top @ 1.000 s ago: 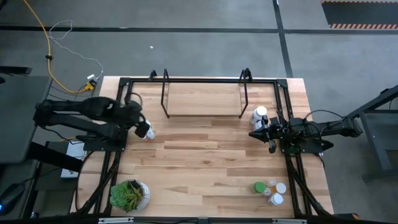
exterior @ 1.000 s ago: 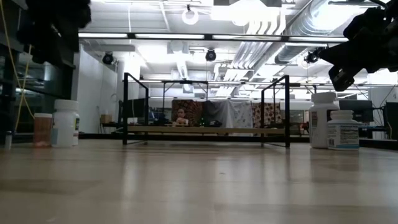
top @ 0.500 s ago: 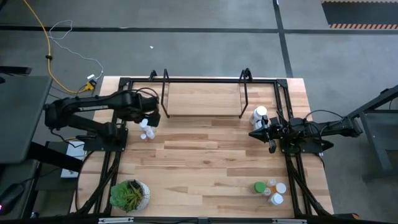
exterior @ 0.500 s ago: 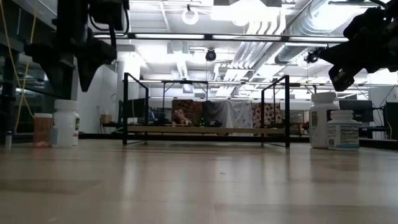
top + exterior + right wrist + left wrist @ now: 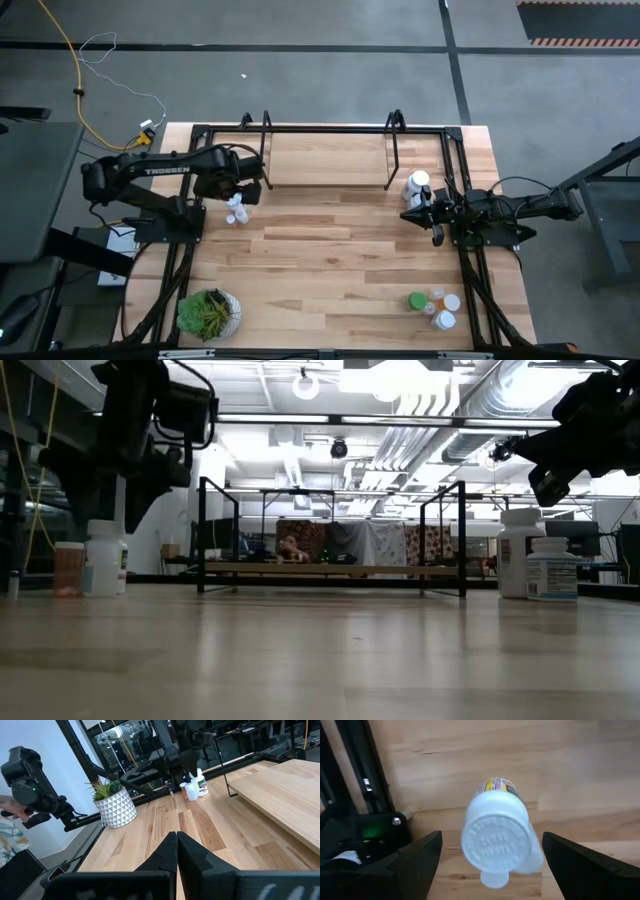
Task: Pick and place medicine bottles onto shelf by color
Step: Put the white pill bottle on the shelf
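- A wide hall with grey floor surrounds the pale wooden worktop (image 5: 330,250); in the low view, ceiling lights and ducts run overhead and a cloth-hung area shows behind the far edge
- The shelf (image 5: 326,158), a light board in a thin black wire frame, stands along the worktop's far edge, about midway between the two far corners; its board is bare
- The left pincer (image 5: 492,865) hovers directly above a white bottle (image 5: 499,836) near the worktop's left edge, just off the shelf's left end; its fingers (image 5: 415,865) stand wide apart, one on each side of the cap, touching nothing
- An orange bottle (image 5: 69,568) stands just beside that white bottle (image 5: 106,557); both are upright on the worktop
- The right pincer (image 5: 408,214) hangs near the right edge, off the shelf's right end; its fingers (image 5: 176,851) are pressed together and hold nothing
- Two white bottles (image 5: 537,564) stand upright beside each other near the shelf's right end, close to the right pincer
- A cluster of small bottles (image 5: 433,305), green, orange and white-capped, sits near the worktop's near right corner
- A potted plant (image 5: 208,313) in a white patterned pot stands at the near left corner
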